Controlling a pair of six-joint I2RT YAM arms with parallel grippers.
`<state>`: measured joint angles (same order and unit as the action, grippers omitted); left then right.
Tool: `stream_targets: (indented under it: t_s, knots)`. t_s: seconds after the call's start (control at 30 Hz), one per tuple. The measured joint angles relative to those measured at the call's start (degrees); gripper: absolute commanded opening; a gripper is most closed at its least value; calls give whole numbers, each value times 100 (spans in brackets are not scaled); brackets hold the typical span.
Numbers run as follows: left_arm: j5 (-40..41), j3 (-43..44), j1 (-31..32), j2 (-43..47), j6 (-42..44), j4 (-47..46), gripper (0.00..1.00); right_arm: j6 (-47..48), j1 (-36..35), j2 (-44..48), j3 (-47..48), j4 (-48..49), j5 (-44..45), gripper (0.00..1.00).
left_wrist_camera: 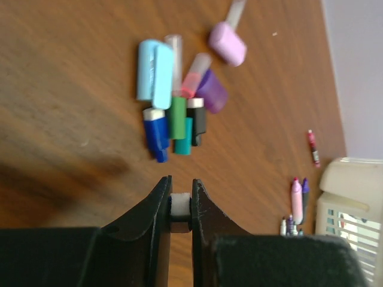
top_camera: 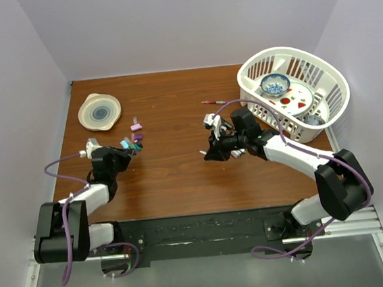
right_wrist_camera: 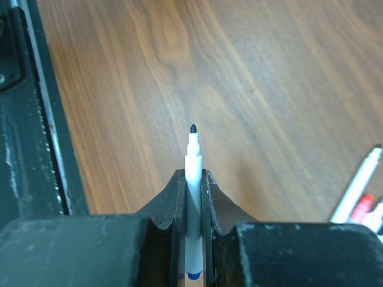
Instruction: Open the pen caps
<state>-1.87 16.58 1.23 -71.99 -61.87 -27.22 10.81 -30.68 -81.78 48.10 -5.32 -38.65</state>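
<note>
Left of basket (top_camera: 278, 123), right claw (right_wrist_camera: 192, 176) clenched on uncapped pen (right_wrist_camera: 192, 155), farther left, left claw (left_wrist_camera: 181, 191) pinching cap (left_wrist_camera: 180, 204) near caps heap (left_wrist_camera: 173, 113), plate (top_camera: 99, 111) beyond, stray pen (top_camera: 212, 102) beside basket

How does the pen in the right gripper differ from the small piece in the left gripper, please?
The pen is long and juts well out of the right gripper, its dark tip bare. The small piece is short and sits wholly inside the left gripper. Both are white and clamped.
</note>
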Motion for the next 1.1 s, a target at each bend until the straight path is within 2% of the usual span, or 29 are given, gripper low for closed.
stream_targets:
  t_s: [0.07, 0.23, 0.43, 0.47, 0.63, 0.77, 0.87, 1.1]
  knots:
    - [-4, -4, -17, -120, 0, 136, 30, 127, 35, 0, 22, -87, -9, 0]
    - [20, 11, -52, -245, 31, 304, 50, 284, 52, 0, 22, -289, -4, 0]
    - [37, 308, -175, -409, 44, 693, 64, 293, 177, 0, 22, -328, 114, 0]
    - [42, 382, -212, -407, 50, 787, 69, 291, 210, 0, 22, -330, 177, 0]
    - [68, 804, -273, -175, 122, 1440, 71, 264, 417, 0, 22, -328, 481, 0]
    - [72, 1191, -278, 398, 321, 2026, 73, 179, 577, 0, 22, -295, 933, 0]
    - [-59, 1517, -310, 935, 876, 2271, 78, 107, 704, -2, 22, -256, 1528, 0]
    - [-1622, 2146, -356, 1738, 2872, 2557, 81, 195, 833, -341, 83, -240, 2629, 3]
